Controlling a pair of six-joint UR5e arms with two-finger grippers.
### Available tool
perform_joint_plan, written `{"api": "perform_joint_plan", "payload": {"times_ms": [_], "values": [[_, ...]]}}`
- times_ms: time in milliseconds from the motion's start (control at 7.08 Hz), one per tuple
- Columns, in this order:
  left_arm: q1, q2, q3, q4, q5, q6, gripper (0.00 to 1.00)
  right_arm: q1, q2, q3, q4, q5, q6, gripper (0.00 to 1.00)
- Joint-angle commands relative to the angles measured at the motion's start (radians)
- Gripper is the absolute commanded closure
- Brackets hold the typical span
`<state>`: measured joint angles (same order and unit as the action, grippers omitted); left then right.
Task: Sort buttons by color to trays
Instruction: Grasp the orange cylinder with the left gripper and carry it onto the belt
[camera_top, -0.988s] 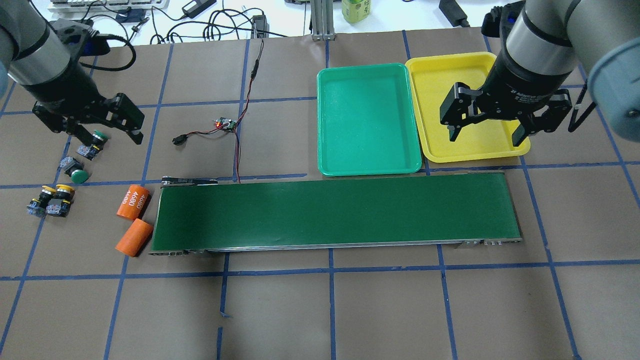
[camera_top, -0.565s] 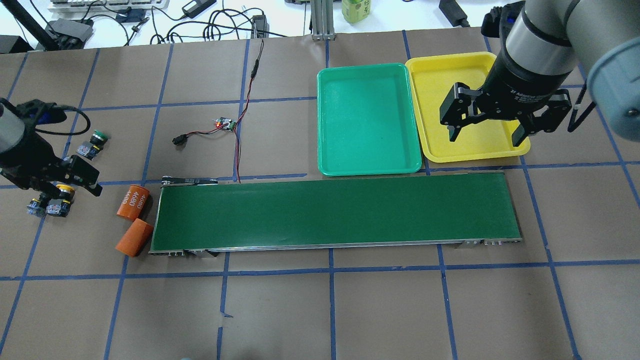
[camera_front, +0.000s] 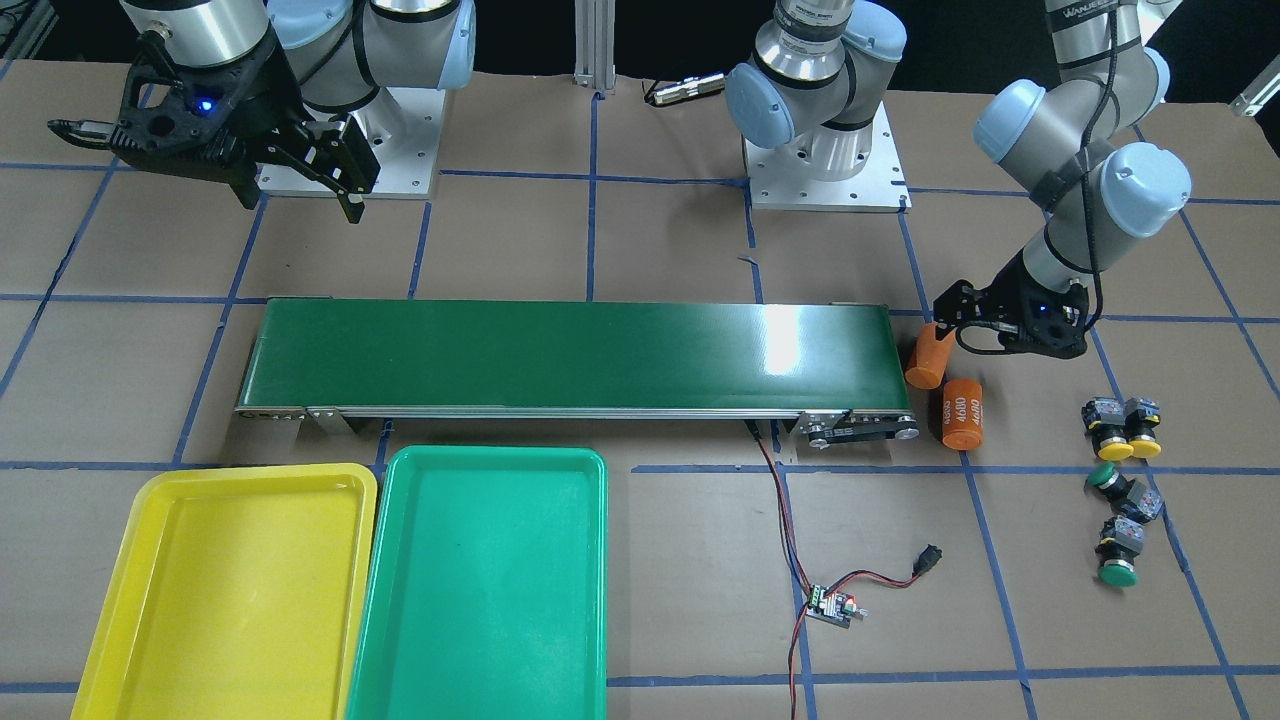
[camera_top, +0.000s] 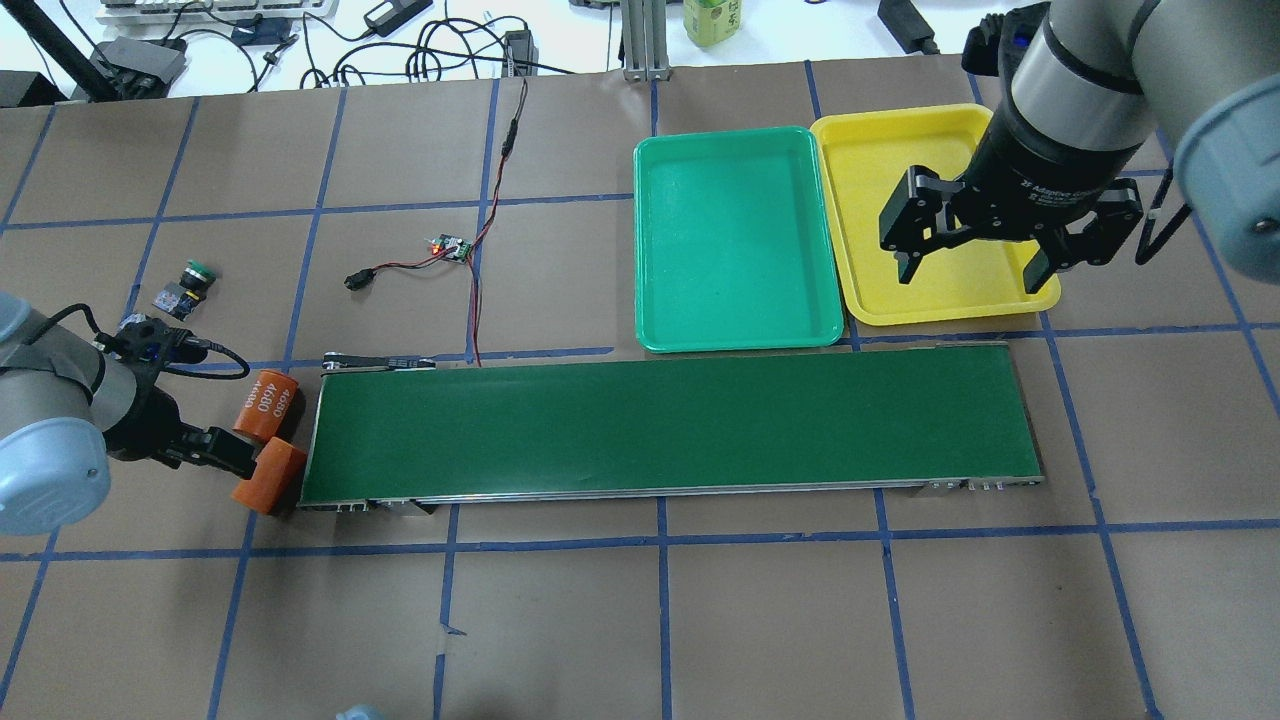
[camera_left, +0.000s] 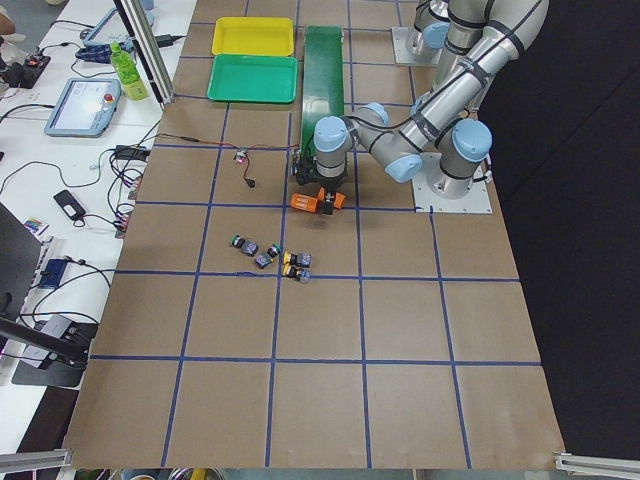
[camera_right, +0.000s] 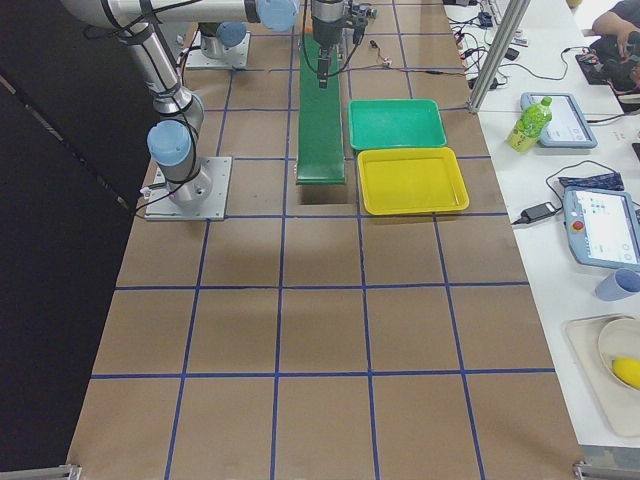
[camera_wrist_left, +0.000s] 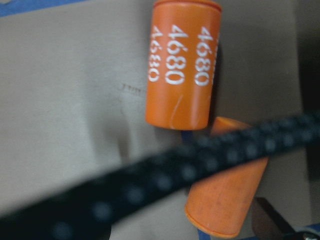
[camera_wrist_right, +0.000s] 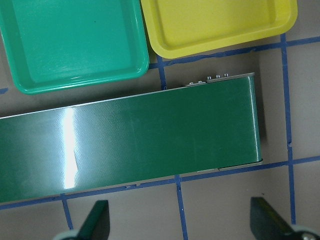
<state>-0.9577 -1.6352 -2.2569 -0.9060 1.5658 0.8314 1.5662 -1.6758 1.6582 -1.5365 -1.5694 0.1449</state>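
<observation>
Two yellow-capped buttons (camera_front: 1128, 432) lie side by side on the table's left part, with two green-capped buttons (camera_front: 1108, 482) (camera_front: 1117, 565) beyond them. The overhead view shows only one green button (camera_top: 190, 278); my left arm hides the others. My left gripper (camera_front: 955, 325) (camera_top: 235, 458) hangs low beside two orange cylinders, apart from the buttons, open and empty. My right gripper (camera_top: 972, 270) (camera_front: 300, 200) (camera_wrist_right: 182, 222) hovers open and empty, high over the conveyor's right end. The yellow tray (camera_top: 935, 305) (camera_front: 230, 600) and the green tray (camera_top: 740, 338) (camera_front: 480, 600) lie side by side with nothing in them.
Two orange cylinders (camera_top: 267, 403) (camera_top: 270, 478) (camera_wrist_left: 182, 70) lie at the left end of the long dark-green conveyor belt (camera_top: 670, 425). A small circuit board (camera_top: 450, 247) with red and black wires lies behind the belt. A blurred black cable crosses the left wrist view.
My left arm has swept from above the green buttons toward the near side and down to the orange cylinders. The right arm has not moved.
</observation>
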Motion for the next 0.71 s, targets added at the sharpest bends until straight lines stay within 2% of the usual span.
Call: {"api": "perform_joint_plan", "payload": {"times_ms": [0, 282, 424, 565], "values": [[0.001, -0.015, -0.021, -0.031, -0.068, 0.055, 0.00, 0.000, 0.001, 0.000, 0.001, -0.001, -0.002, 0.00], [0.001, -0.043, -0.021, -0.024, -0.066, 0.143, 0.00, 0.000, 0.001, 0.000, 0.002, -0.001, -0.002, 0.00], [0.001, -0.063, -0.021, -0.015, -0.069, 0.158, 0.08, 0.000, 0.001, 0.000, 0.006, -0.001, -0.002, 0.00], [0.001, -0.074, -0.019, -0.013, -0.067, 0.161, 0.24, 0.000, 0.001, 0.000, 0.007, -0.003, -0.001, 0.00]]}}
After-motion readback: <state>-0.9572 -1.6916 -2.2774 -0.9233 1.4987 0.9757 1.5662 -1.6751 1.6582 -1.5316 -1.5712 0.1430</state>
